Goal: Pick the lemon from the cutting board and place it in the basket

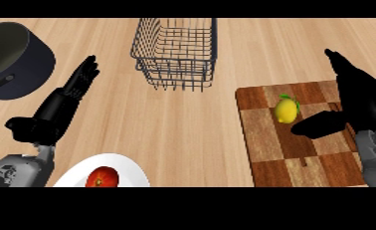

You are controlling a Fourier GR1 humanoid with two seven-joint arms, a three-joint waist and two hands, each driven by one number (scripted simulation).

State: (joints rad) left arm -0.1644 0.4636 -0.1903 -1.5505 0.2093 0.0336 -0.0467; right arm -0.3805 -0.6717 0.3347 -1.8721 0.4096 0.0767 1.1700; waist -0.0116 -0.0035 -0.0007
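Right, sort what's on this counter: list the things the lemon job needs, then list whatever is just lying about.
For the job:
lemon
cutting board it lies on
wire basket
right hand, open beside the lemon

Lying about:
dark pot at the far left
white plate with a tomato
left hand, resting open

Light wood counter (pixel 183 129) across whole view, plank seams and grain running front to back. Widest bare stretch btwn left hand (pixel 58 107) and right hand (pixel 352 94). Dark round pot (pixel 26 67), dark grey inside, near and to left of left hand's fingertips, cut off by view edge. White plate (pixel 131 172) w/ red tomato (pixel 101 178) just right of left forearm, nearer robot than the hand. Even, soft lighting; faint shadows on wood.
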